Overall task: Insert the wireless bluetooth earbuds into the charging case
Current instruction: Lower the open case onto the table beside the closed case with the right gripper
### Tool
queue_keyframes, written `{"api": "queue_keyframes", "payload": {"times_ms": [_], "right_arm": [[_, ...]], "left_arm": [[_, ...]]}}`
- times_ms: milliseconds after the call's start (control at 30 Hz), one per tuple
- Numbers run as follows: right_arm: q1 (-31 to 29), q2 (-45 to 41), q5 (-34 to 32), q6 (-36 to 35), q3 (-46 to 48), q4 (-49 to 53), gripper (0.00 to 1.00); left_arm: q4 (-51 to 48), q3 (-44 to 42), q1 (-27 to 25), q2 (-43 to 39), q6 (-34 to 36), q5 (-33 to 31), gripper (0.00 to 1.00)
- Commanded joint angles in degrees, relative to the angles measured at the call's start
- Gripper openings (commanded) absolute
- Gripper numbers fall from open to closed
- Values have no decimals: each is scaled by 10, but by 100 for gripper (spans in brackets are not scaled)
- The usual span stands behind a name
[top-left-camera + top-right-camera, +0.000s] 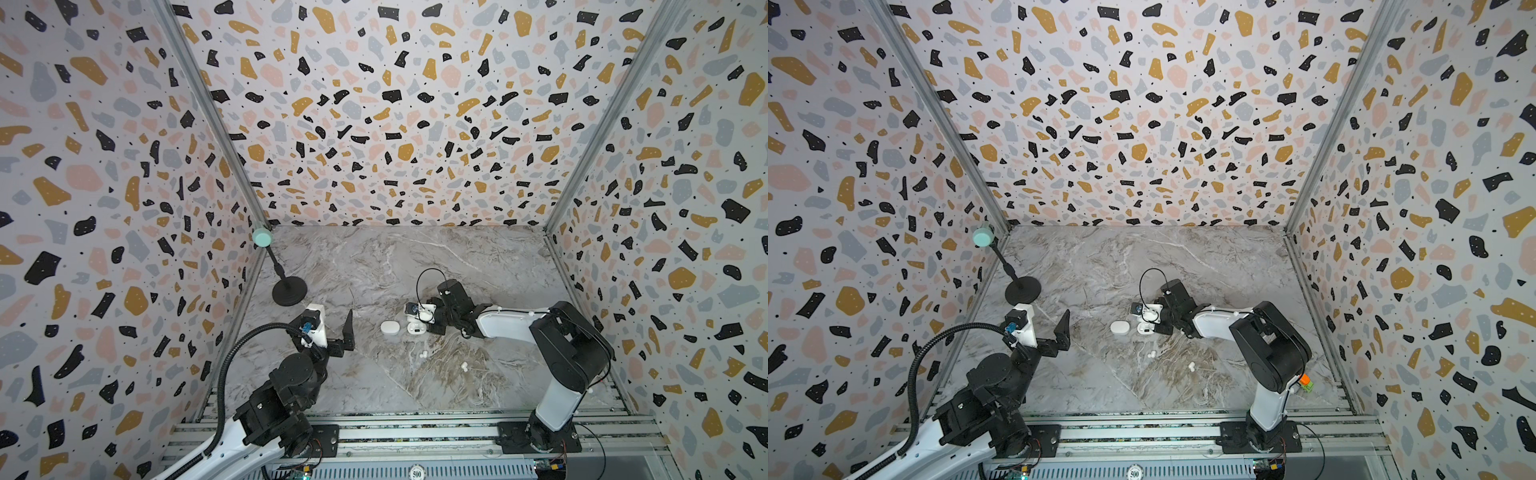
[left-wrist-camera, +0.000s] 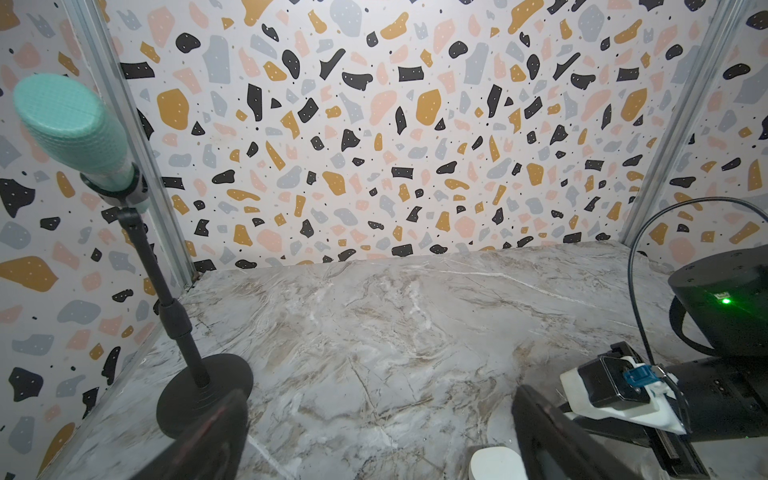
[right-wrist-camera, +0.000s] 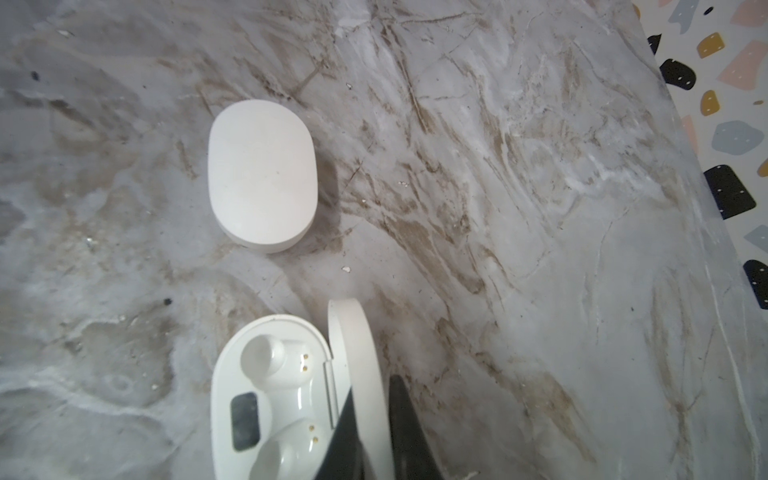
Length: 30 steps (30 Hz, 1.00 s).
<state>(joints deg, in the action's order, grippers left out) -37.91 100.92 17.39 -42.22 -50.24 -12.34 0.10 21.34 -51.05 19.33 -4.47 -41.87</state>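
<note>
- Check the right end effector: it is clenched on the upright lid of the open charging case, with one black finger on each face of the lid.
- Note the open charging case: a glossy white plastic oval with two rounded wells, each showing a pair of gold contact pins, and a dark rectangular window.
- Locate the closed case: a smooth matte white pebble lying end to end with the open one. Their long axes are roughly in line and run across both top views.
- Find the wireless bluetooth earbuds on the marble-patterned table. They lie in two tiny white groups, the second group just to the right of the first. Both are nearer the arm bases than the cases. Their pointing is too small to tell.
- Confirm the left end effector: released, fingers spread, holding nothing.
</note>
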Motion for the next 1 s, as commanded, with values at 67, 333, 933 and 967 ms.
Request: {"api": "queue_keyframes", "payload": {"times_ms": [67, 333, 933, 967], "right_arm": [[-2, 4, 3, 11, -21, 0, 8], [-4, 5, 5, 12, -23, 4, 14], [-3, -4, 6, 15, -20, 6, 22], [-3, -7, 7, 15, -20, 6, 25]], "left_arm": [[23, -4, 4, 0, 7, 3, 100], [23, -5, 5, 1, 7, 5, 100], [23, -4, 4, 2, 7, 6, 100], [23, -4, 4, 2, 6, 6, 100]]}}
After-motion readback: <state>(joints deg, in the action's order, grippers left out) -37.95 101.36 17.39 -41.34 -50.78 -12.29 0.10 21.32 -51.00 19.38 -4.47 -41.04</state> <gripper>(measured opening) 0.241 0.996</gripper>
